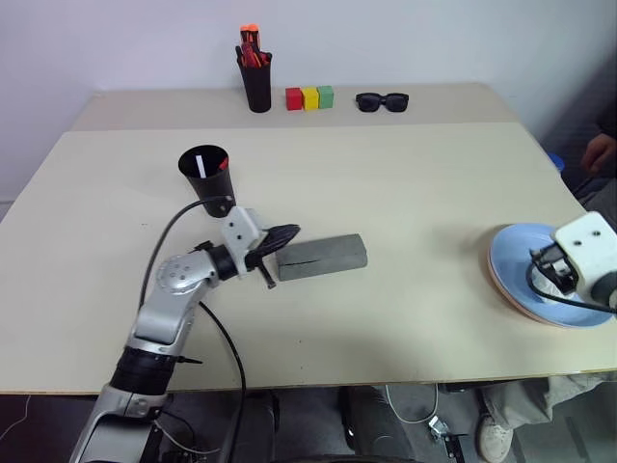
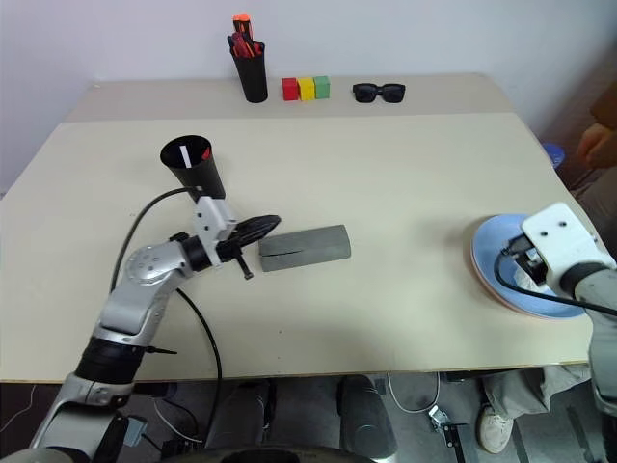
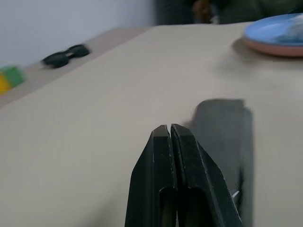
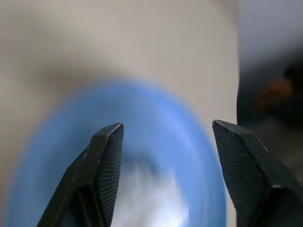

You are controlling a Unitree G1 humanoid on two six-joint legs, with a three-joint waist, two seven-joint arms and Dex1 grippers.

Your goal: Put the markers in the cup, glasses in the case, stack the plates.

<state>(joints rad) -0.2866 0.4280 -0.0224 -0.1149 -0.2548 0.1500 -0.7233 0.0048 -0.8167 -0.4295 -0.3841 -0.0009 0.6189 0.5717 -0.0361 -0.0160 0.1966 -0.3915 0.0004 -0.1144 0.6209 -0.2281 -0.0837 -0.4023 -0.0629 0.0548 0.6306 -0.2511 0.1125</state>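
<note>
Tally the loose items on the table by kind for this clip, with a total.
Cups: 2, tapered cup, pen cup
Plates: 2, blue plate on pink plate
Blocks: 3, red, yellow, green
Sunglasses: 1
Grey case: 1
Total: 9

A wide black cup (image 1: 205, 177) stands upright on the table, a white marker and a red marker inside. A closed grey case (image 1: 323, 257) lies flat nearby. A light blue plate (image 1: 525, 267) rests stacked on a pink plate (image 1: 508, 295).
</note>
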